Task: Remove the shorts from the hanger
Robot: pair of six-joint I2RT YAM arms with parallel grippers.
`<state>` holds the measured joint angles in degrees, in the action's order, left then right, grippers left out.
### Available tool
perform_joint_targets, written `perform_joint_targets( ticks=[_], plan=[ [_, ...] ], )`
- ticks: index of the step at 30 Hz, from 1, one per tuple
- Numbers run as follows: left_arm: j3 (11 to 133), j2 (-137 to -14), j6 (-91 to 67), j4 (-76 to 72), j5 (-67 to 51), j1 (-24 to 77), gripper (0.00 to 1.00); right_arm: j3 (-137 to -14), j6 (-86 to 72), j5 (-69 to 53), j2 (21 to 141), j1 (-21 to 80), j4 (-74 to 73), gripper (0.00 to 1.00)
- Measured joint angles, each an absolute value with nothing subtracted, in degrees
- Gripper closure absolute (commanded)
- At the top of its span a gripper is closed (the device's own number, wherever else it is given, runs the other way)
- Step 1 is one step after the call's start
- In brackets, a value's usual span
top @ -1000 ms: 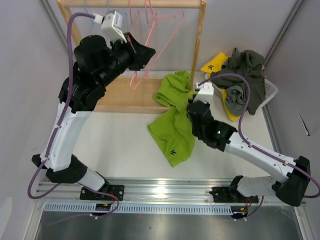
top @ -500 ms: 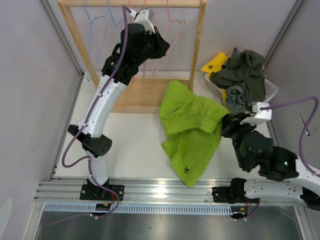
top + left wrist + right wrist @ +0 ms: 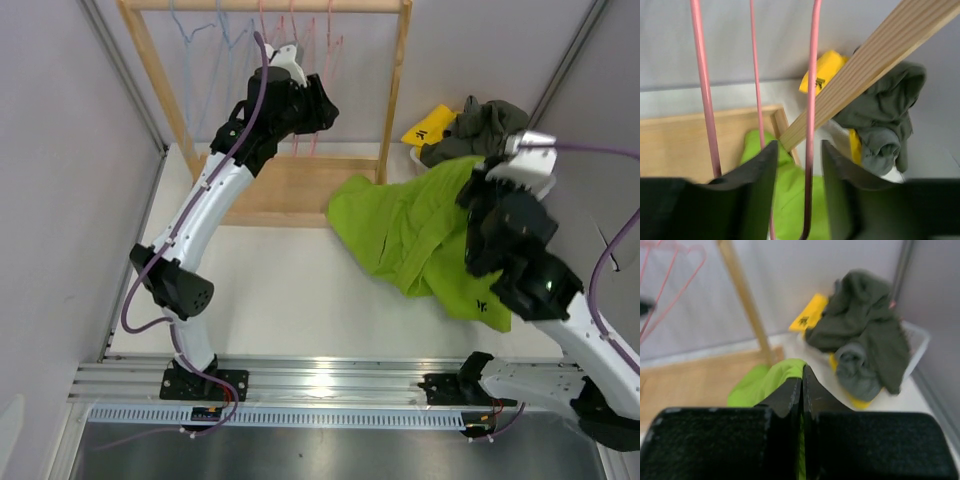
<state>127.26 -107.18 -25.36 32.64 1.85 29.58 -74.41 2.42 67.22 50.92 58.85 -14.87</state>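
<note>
My right gripper is shut on the lime green shorts and holds them up at the right, with the cloth draping down to the table. In the right wrist view the jaws pinch a green fold. My left gripper is open up at the rack. A bare pink hanger's wire stands between its fingers without being clamped. The dark grey shorts and yellow shorts lie piled at the back right. The pink patterned shorts are out of view.
The wooden rack has a top rail, a right post and a flat base. Bare pink hangers and blue hangers hang on it. A white basket holds the grey and yellow pile. Grey walls stand on both sides.
My right gripper has carried the green shorts up and to the right, towards the pile. My left gripper came down at the rack and the tilted pink hanger now hangs straight.
</note>
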Motion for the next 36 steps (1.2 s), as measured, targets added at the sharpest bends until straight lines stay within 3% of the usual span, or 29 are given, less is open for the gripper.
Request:
perform_joint_targets(
  ticks=[4, 5, 8, 14, 18, 25, 32, 34, 35, 36],
  plan=[
    [120.3, -104.9, -25.4, 31.8, 0.3, 29.5, 0.32, -90.8, 2.3, 53.3, 61.7, 38.2, -17.0, 1.0],
    [119.5, -104.5, -25.4, 31.8, -0.2, 29.5, 0.17, -94.5, 1.9, 49.9, 64.0, 33.6, -17.5, 1.0],
    [118.0, -103.3, -24.9, 31.9, -1.2, 29.5, 0.01, -105.3, 1.1, 42.9, 70.7, 24.1, -19.7, 1.0],
    [104.0, -93.5, -25.6, 27.3, -6.1, 29.5, 0.01, -137.1, 0.9, 35.2, 90.7, 10.9, -22.2, 1.0],
    [87.7, -82.8, -27.0, 23.6, -9.2, 29.5, 0.01, -145.3, 0.8, 34.3, 99.0, 5.2, -16.5, 1.0],
    [76.2, -72.7, -26.9, 20.9, -9.6, 30.3, 0.01, -138.3, -0.6, 33.7, 105.0, 2.2, -3.1, 1.0],
    [75.0, -68.2, -26.3, 20.3, -7.4, 31.2, 0.01, -105.9, -11.0, 25.4, 106.7, 1.2, 8.3, 1.0],
    [75.0, -68.0, -25.7, 20.8, -5.8, 31.2, 0.01, -96.8, -13.5, 25.0, 106.8, 1.8, 8.8, 0.81],
    [75.0, -67.8, -25.2, 21.4, -4.8, 31.2, 0.01, -92.2, -14.9, 25.0, 106.7, 2.3, 9.2, 0.57],
    [75.0, -67.5, -24.7, 22.3, -3.7, 31.2, 0.01, -87.7, -16.3, 25.0, 105.9, 2.8, 9.7, 0.44]
  ],
)
